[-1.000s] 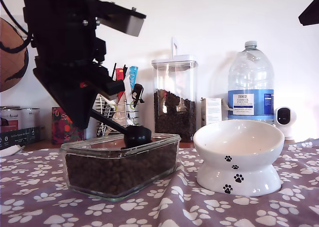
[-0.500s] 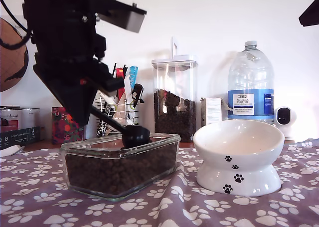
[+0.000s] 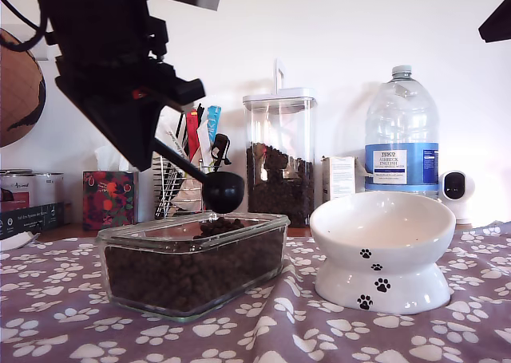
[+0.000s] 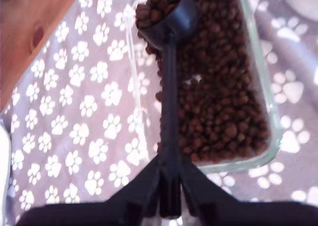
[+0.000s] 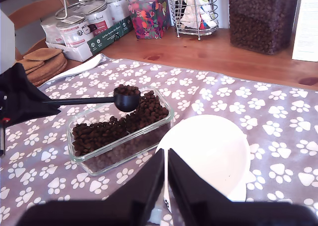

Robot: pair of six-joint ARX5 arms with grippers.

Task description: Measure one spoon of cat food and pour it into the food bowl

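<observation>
My first gripper (image 3: 156, 144) (image 4: 170, 188) is shut on the handle of the black spoon (image 3: 221, 191) (image 4: 168, 82), at the exterior view's left. The spoon's cup (image 5: 126, 99) hangs just above the clear glass dish (image 3: 192, 229) and is heaped with cat food (image 4: 158, 5). More cat food (image 3: 192, 271) (image 5: 112, 130) fills the dish. The white food bowl (image 3: 383, 247) (image 5: 211, 154) with black paw prints stands to the exterior view's right of the dish. My second gripper (image 5: 165, 186) is shut with nothing in it, above and in front of the bowl.
A tall clear canister (image 3: 279, 155) of kibble, a big water bottle (image 3: 402, 136), a wire utensil rack (image 3: 185, 183) and a small white camera (image 3: 457, 191) line the back. A tissue box (image 3: 108, 199) and tins (image 5: 84, 25) stand at the exterior view's left. A paw-print cloth (image 3: 263, 331) covers the table.
My first gripper has risen and lifted the spoon's cup out of the dish, so it now hangs clear above the kibble.
</observation>
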